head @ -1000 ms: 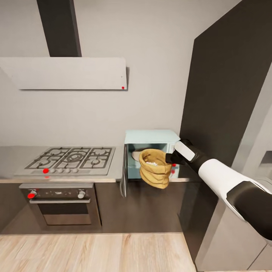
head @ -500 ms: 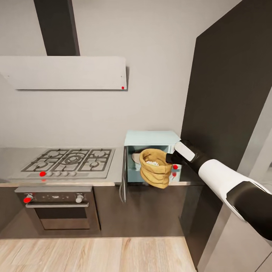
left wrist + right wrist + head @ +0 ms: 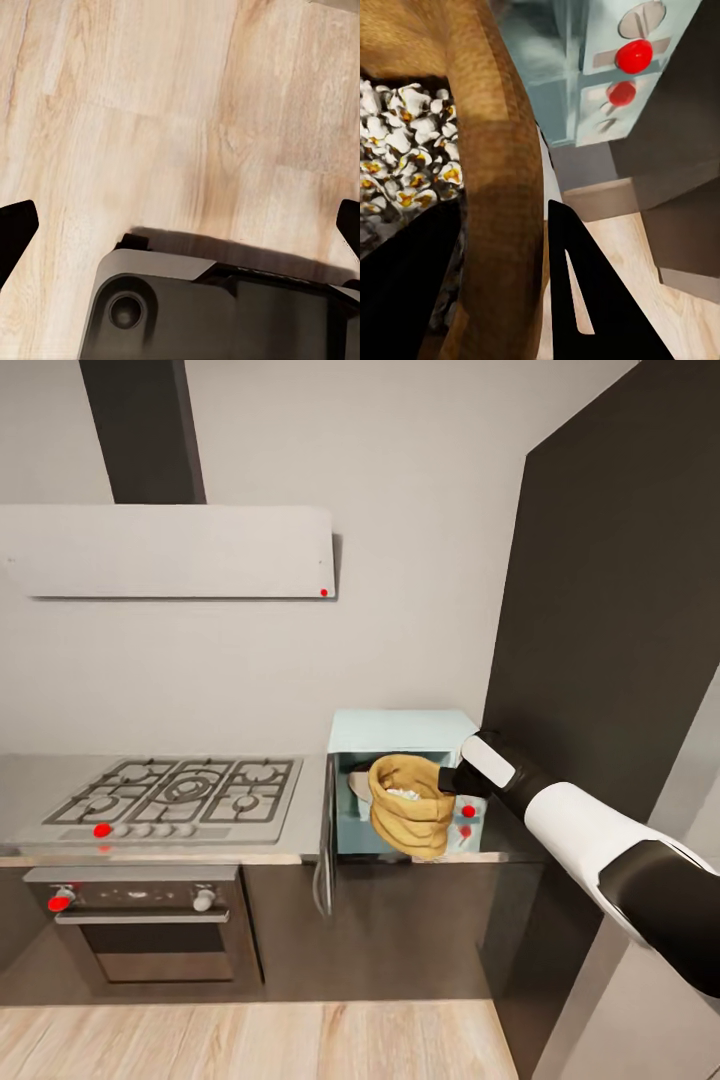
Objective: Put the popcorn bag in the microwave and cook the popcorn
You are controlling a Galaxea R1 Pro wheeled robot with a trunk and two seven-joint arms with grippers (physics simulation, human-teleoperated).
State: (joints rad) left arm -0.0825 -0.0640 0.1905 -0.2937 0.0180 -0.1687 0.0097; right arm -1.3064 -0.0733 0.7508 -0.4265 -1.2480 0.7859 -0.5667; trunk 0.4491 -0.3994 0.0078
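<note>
In the head view my right gripper [image 3: 444, 779] is shut on the rolled rim of the orange-tan popcorn bag [image 3: 408, 818]. The bag hangs upright just in front of the open mouth of the mint-blue microwave [image 3: 398, 727]. White puffed popcorn [image 3: 403, 793] shows inside the sack. The microwave door [image 3: 325, 840] is swung open to the left. The right wrist view shows the bag rim [image 3: 502, 180] pinched between the black fingers [image 3: 589, 300], with popcorn [image 3: 397, 161] heaped inside. My left gripper [image 3: 180, 225] is open, pointing down at the floor.
The grey countertop [image 3: 25, 785] carries a gas hob [image 3: 180, 795], with an oven [image 3: 150, 925] below and a range hood [image 3: 170, 550] above. A tall dark cabinet [image 3: 600, 610] rises right of the microwave. Red knobs [image 3: 634, 55] mark its panel. Wooden floor [image 3: 150, 112] lies below.
The whole head view has shifted a little, so the camera moved. The bag stays in my right gripper in front of the microwave opening.
</note>
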